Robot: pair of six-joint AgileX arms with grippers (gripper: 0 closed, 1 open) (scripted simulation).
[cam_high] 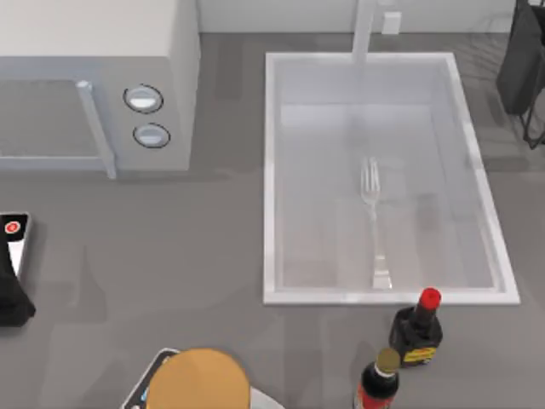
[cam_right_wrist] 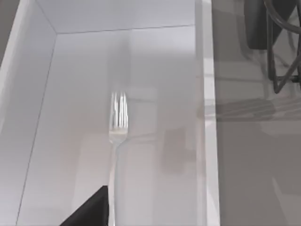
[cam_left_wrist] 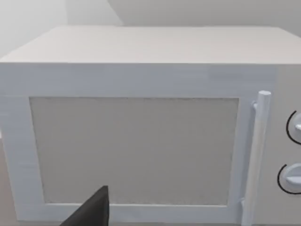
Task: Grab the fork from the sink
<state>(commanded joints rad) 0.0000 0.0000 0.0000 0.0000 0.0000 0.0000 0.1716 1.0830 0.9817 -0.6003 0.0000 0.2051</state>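
The fork [cam_high: 372, 213] lies flat on the bottom of the sink [cam_high: 271, 170], near the middle, tines toward the faucet post [cam_high: 364, 30] and handle end close to the near wall. In the right wrist view the fork [cam_right_wrist: 117, 136] runs lengthwise along the basin, inside the sink's white rim [cam_right_wrist: 205, 94]. A dark part of my right gripper [cam_right_wrist: 91, 209] shows at the picture's edge, above the handle end and apart from it. A dark part of my left gripper [cam_left_wrist: 91, 212] shows in front of the microwave door, far from the sink.
A grey microwave [cam_high: 94, 85] with two knobs stands left of the sink. Two dark bottles [cam_high: 417, 328] [cam_high: 379, 379] stand at the sink's near edge. A black wire rack [cam_high: 524, 68] is at the far right. A round tan object [cam_high: 200, 379] sits at the front.
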